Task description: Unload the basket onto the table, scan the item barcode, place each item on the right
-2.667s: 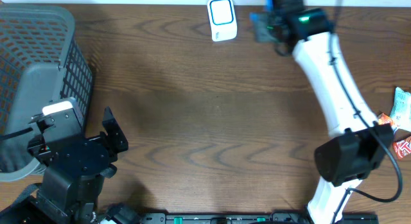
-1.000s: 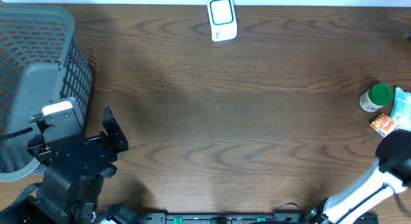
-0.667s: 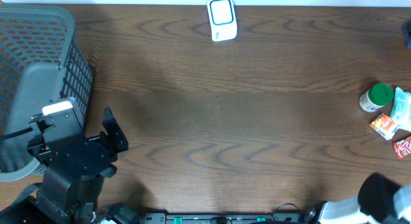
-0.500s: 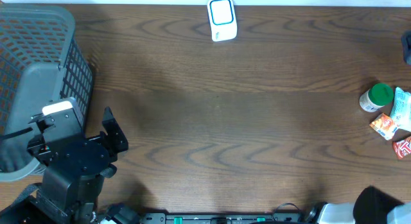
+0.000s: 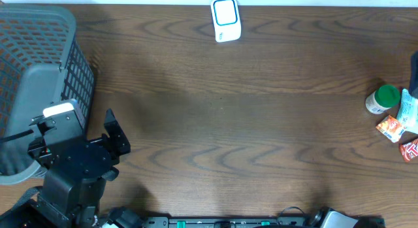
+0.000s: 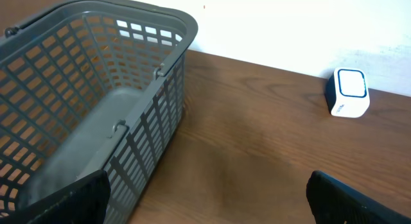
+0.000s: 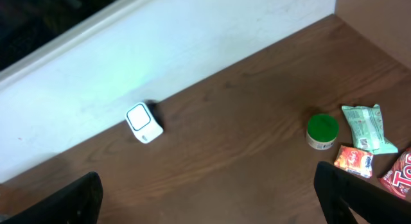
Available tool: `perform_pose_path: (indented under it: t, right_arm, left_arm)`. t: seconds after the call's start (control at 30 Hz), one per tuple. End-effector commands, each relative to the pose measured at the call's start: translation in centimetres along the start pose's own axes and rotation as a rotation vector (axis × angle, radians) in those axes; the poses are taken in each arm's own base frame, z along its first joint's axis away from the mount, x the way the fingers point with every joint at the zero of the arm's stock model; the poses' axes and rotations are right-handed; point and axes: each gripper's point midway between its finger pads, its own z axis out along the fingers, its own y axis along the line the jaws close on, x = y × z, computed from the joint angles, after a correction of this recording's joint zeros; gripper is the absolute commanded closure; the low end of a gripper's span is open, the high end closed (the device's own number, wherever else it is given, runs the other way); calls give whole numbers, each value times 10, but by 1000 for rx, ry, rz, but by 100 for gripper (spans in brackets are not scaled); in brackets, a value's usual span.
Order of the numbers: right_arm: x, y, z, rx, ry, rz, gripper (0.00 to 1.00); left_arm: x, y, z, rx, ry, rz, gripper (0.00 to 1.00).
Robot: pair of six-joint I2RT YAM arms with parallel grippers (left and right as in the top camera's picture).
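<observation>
- Over at your table's (image 5: 215, 123) right edge, the green-lidded jar (image 5: 382, 99) stands upright just beside the snack packets (image 5: 406, 120).
- Scanner (image 5: 226, 19) sits at the far edge, well apart from the jar.
- Your left gripper (image 6: 205, 185) and right gripper (image 7: 205, 185) both have fingers spread wide, gripping nothing.

Six loose things on the table (image 5: 228, 123)
One grey basket (image 5: 81, 78), one white scanner (image 5: 226, 19), one green-lidded jar (image 5: 382, 99), one green packet (image 5: 409, 110), one orange packet (image 5: 391, 127), one red packet (image 5: 411, 150).
</observation>
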Motion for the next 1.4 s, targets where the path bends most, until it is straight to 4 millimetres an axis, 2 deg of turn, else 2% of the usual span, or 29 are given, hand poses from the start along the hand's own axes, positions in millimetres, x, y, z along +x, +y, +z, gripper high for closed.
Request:
perform_pose_path:
  t: [0.0,0.17,0.4,0.57,0.83,1.07,1.37]
  right_arm:
    - [0,2,-8,5,-25,-43,1]
    - [-14,7,-25,22,-126,-217,1]
    - [-42,46,-60,-73,-350,-450,1]
    - [-49,65,-69,-135,-451,-559,1]
    - [-35,60,-49,-157,-493,-579,1]
    - [-9,53,-33,-183,-556,-611,1]
    - [46,51,-12,-288,-612,-621,1]
  left_arm:
    - [0,2,2,-19,-4,-12,2]
    - [0,2,2,-20,-4,-12,2]
    - [0,2,2,-19,-4,-12,2]
    - [0,2,2,-19,-4,-12,2]
    - [0,2,2,-19,-4,-12,2]
    - [0,2,2,-19,-4,-12,2]
    - [0,2,2,-19,-4,-12,2]
